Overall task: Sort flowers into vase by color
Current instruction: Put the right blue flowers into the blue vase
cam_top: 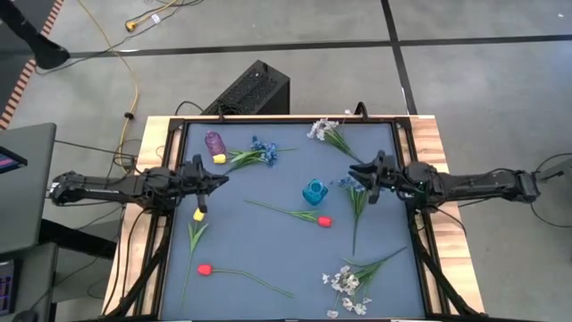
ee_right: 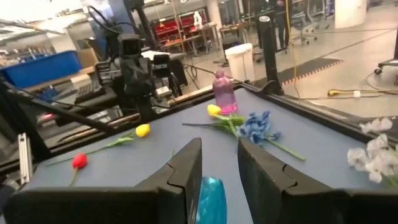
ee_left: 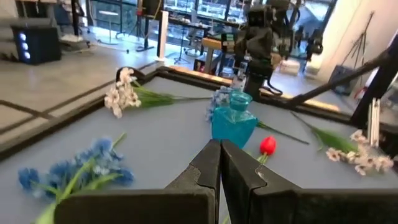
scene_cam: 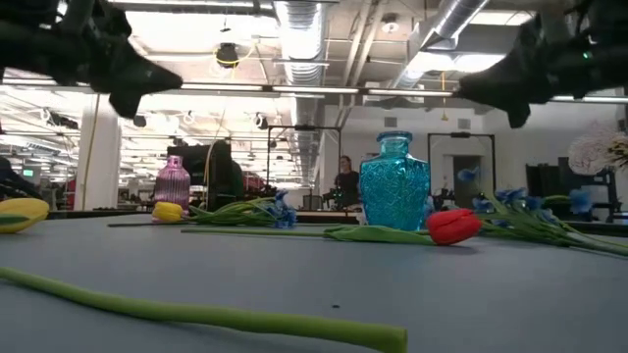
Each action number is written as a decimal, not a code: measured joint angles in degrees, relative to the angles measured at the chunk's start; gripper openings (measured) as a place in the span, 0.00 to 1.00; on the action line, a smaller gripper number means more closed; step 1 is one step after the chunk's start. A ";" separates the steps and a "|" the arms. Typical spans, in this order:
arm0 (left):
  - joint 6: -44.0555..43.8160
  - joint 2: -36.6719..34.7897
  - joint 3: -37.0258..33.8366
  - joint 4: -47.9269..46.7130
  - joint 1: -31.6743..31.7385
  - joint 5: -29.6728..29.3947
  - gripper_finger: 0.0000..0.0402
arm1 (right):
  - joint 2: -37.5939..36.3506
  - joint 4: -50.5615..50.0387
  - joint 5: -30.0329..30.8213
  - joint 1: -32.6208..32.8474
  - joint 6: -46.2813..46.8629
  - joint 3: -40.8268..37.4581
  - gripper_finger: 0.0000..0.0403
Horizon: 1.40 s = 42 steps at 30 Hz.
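- The left hand hangs above the left side of the grey counter, fingers pressed together, holding nothing.
- The right hand hangs above the right side, fingers apart with an empty gap between them; the blue vase stands on the counter just ahead of it and below.
- A purple vase stands near the far left corner; both vases are upright, and nothing shows sticking out of either.
- A yellow bud lies just beside the purple vase, its stem running toward a blue sprig next to it.
- A second yellow bud lies below the left hand, its stem pointing to the near edge.
- A red tulip lies just near of the blue vase, stem stretching left across the middle.
- Another red tulip lies at the near left, stem running right.
- A white bunch lies at the far edge, right of centre.
- Another blue sprig lies under the right hand, just right of the blue vase, stem toward the near edge.
- A second white bunch lies near the near right corner.
- In the low view, a person stands far back in the room.
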 joint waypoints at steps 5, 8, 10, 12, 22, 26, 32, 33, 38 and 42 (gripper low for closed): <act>5.55 6.98 7.60 -5.78 0.04 -0.01 0.00 | 2.29 -1.13 -1.20 -0.08 3.40 3.33 0.33; 9.54 11.23 13.03 -10.62 0.04 -0.77 0.00 | 3.79 -3.39 -4.51 -0.08 4.44 5.84 0.33; 11.20 13.74 16.51 -14.53 0.04 -2.07 0.00 | 4.86 -6.35 -6.06 -0.08 6.29 8.15 0.33; 11.77 15.92 19.53 -17.39 0.04 -3.75 0.00 | 5.95 -11.34 -7.75 -0.08 9.25 11.29 0.33; 11.78 21.83 26.95 -25.80 0.07 -6.93 0.12 | 13.05 -44.50 -11.06 2.91 25.71 31.18 0.33; 9.84 22.82 29.84 -28.56 0.04 -6.98 0.25 | 17.40 -55.83 -11.34 5.74 33.35 39.05 0.33; 7.23 25.39 35.37 -33.73 0.07 -7.03 0.42 | 24.92 -73.00 -11.20 8.58 47.22 46.20 0.33; 6.70 25.88 35.88 -34.12 0.05 -7.02 0.44 | 26.10 -74.95 -11.18 8.98 49.64 46.71 0.33; 5.70 28.23 36.67 -34.37 0.07 -6.99 0.50 | 32.47 -79.83 -10.85 11.27 61.76 47.55 0.33; 5.62 30.19 36.67 -34.47 0.07 -6.90 0.53 | 38.58 -79.81 -11.22 13.43 65.27 47.55 0.33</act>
